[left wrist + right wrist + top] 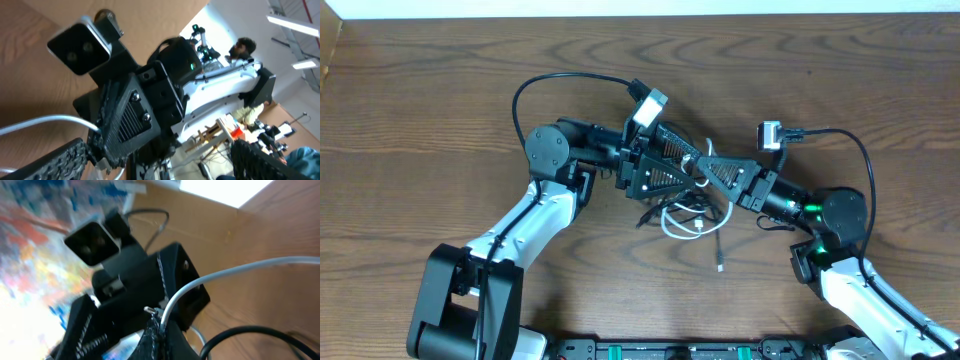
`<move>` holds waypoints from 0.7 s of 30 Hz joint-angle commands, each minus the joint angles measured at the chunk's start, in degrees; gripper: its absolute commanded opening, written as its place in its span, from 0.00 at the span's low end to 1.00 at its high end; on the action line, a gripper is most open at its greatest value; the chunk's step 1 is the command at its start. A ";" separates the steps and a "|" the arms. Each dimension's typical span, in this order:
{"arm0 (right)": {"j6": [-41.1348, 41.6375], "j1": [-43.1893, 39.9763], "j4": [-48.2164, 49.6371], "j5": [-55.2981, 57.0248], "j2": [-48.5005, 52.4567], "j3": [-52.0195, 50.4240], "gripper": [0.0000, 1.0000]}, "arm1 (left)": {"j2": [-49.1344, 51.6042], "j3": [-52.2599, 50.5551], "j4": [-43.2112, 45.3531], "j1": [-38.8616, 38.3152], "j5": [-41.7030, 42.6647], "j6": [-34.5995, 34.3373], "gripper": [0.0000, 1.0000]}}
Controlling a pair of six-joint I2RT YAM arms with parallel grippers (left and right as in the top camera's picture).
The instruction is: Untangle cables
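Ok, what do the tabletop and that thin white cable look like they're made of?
The brown tabletop looks like wood or wood-look laminate, matte, with visible grain lines. The thin white cable looks plastic- or rubber-sheathed: smooth, faintly glossy, bending in soft curves.

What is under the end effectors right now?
A tangle of black and white cables on the table; a white strand runs into the right end effector. The tangle's upper part is covered.

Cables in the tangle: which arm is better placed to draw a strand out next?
Right, probably. The right pincer is shut on the thin white cable, while the left pincer stands open, holding nothing.
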 commanded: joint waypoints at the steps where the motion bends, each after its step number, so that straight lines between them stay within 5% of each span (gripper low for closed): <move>1: -14.34 -1.53 -7.78 -4.85 0.39 0.17 0.01 | -0.52 1.51 -3.58 -0.13 -0.66 9.79 0.89; 7: -27.65 -7.85 -26.43 -0.37 0.39 0.17 0.02 | 3.39 1.51 -15.19 2.21 -0.66 18.86 0.89; 15: -36.72 -19.91 -37.46 3.82 0.39 0.17 0.01 | 10.47 1.51 -24.28 7.04 -1.03 18.82 0.89; 21: -45.05 -27.36 -48.26 5.42 0.39 0.17 0.28 | 10.75 1.44 -35.87 7.02 -8.46 18.73 0.90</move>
